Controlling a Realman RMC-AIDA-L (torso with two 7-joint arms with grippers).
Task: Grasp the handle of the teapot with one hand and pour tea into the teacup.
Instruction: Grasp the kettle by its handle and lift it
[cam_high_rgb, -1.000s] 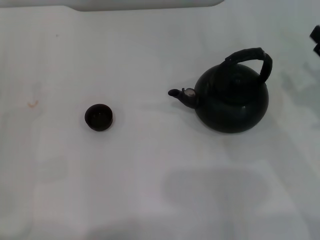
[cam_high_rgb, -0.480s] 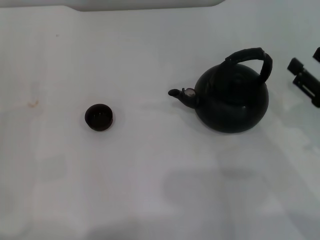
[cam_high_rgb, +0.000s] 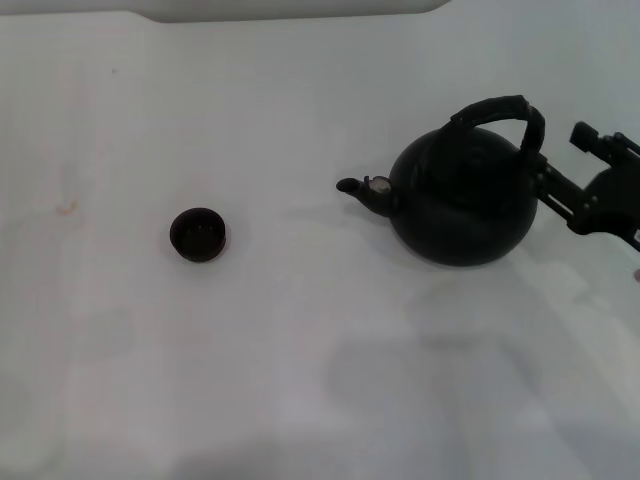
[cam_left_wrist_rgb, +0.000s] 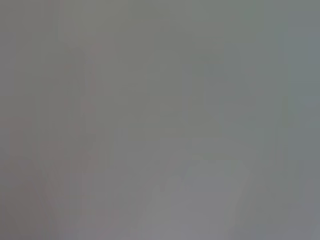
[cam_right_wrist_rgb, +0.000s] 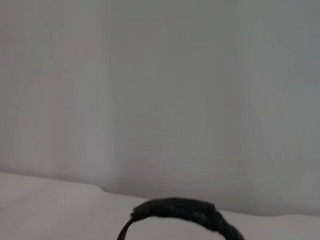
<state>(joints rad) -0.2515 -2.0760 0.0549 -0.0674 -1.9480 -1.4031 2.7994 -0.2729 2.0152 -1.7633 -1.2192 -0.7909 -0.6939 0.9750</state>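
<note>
Since 0.5 s ago the right gripper (cam_high_rgb: 560, 168) has come in from the right edge of the head view and now sits just beside the teapot's right flank; 1 s ago only a sliver of it showed at that edge. Neither the teacup nor the teapot has shifted.

Going left to right on the white table (cam_high_rgb: 300, 380): a faint small orange mark (cam_high_rgb: 66, 207) lies near the left side. Next comes the teacup (cam_high_rgb: 197, 234), a tiny dark round cup standing upright, well apart from everything else. Whether it holds any liquid cannot be told.

Right of centre stands the teapot (cam_high_rgb: 462, 205), upright, its short spout (cam_high_rgb: 362, 190) with the small silvery cap pointing left toward the cup. The handle (cam_high_rgb: 500, 115) arches over the top of the pot. In the right wrist view only the top of that handle (cam_right_wrist_rgb: 182, 212) shows, low against a pale background.

Farthest right, the right gripper has its 2 fingers spread, 1 finger (cam_high_rgb: 593, 138) farther from the camera and the other reaching to about the handle's right base; they close on nothing, and whether the near finger touches the pot I cannot tell.

Nothing of the left gripper shows in any view; the left wrist view shows only a plain grey blur.
</note>
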